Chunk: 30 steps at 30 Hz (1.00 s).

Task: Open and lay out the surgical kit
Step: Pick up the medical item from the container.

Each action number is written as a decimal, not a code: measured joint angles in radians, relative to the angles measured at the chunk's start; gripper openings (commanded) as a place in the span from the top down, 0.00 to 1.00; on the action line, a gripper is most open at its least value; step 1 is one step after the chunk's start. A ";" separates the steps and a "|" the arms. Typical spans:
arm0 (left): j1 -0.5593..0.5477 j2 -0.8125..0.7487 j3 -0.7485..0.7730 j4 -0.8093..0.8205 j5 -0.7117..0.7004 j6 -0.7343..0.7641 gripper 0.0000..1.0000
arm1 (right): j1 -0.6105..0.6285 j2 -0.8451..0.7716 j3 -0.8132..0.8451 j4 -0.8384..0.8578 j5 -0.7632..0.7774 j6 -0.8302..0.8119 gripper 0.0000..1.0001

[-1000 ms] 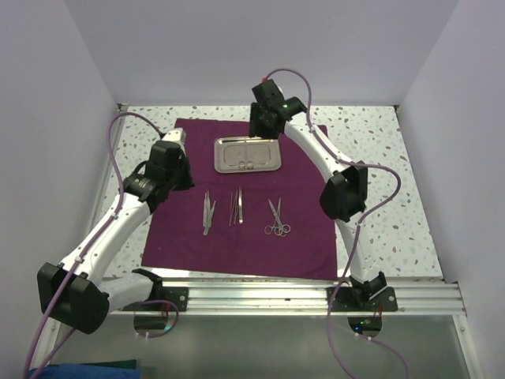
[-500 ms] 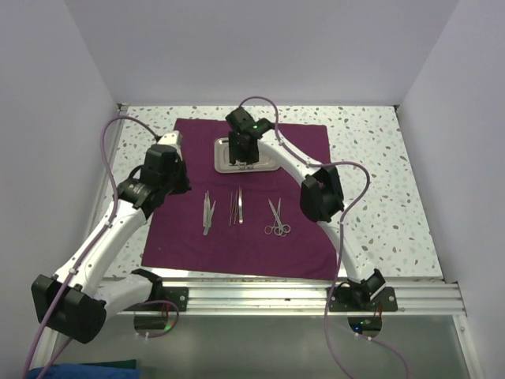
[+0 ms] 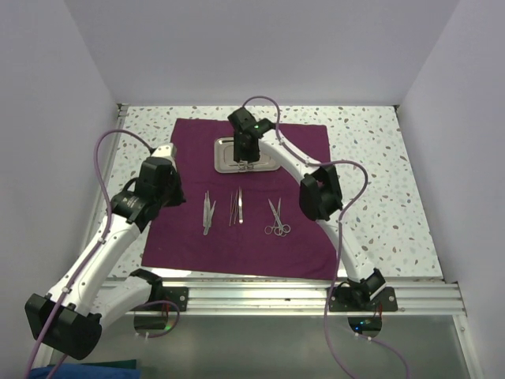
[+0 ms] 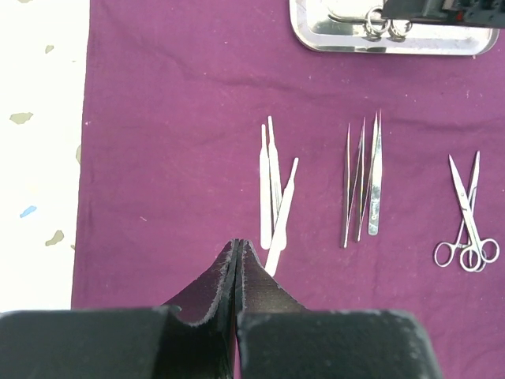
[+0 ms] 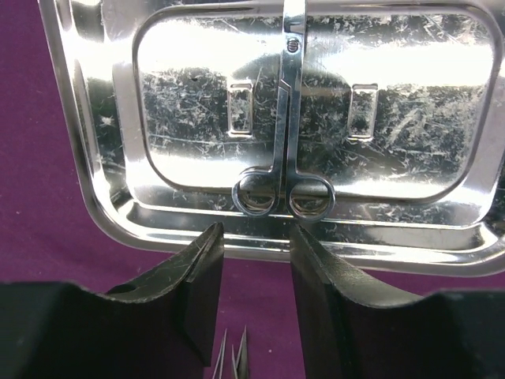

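The surgical kit's purple cloth point(image 3: 237, 241) lies spread flat. Its steel tray point(image 3: 269, 158) sits at the back middle of the cloth. One ring-handled instrument point(image 5: 286, 118) lies in the tray point(image 5: 87, 158), rings toward the near rim. My right gripper point(image 5: 255, 230) hovers open just short of those rings, nothing between its fingers. On the cloth lie pale scalpel handles, pointed tweezers point(image 4: 363, 185) and scissors point(image 4: 465, 217) in a row. My left gripper point(image 4: 237, 246) is shut and empty, above the cloth to the left of the pale scalpel handles.
Speckled tabletop point(image 3: 387, 213) surrounds the cloth, with white walls on three sides. A metal rail point(image 3: 260, 296) with both arm bases runs along the near edge. The left arm point(image 3: 150, 193) reaches over the cloth's left edge.
My right gripper swung left from the tray's back right to over the tray's middle and now stands open. The left arm drew back toward the near left.
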<state>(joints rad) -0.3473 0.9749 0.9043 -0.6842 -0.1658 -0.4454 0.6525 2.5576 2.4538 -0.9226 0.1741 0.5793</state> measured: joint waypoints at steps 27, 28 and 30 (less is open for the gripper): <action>0.000 0.013 -0.006 0.002 -0.021 0.001 1.00 | -0.006 0.081 0.044 -0.003 0.078 0.011 0.63; 0.000 0.013 -0.010 0.002 -0.021 0.001 1.00 | -0.006 0.089 0.060 -0.010 0.081 0.010 0.64; 0.000 0.013 -0.020 0.001 -0.021 0.001 1.00 | -0.005 0.110 0.097 -0.031 0.093 0.005 0.68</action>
<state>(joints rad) -0.3473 0.9882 0.8845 -0.6830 -0.1871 -0.4442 0.6479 2.6675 2.5507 -0.9535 0.2676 0.5846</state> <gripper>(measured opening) 0.005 0.355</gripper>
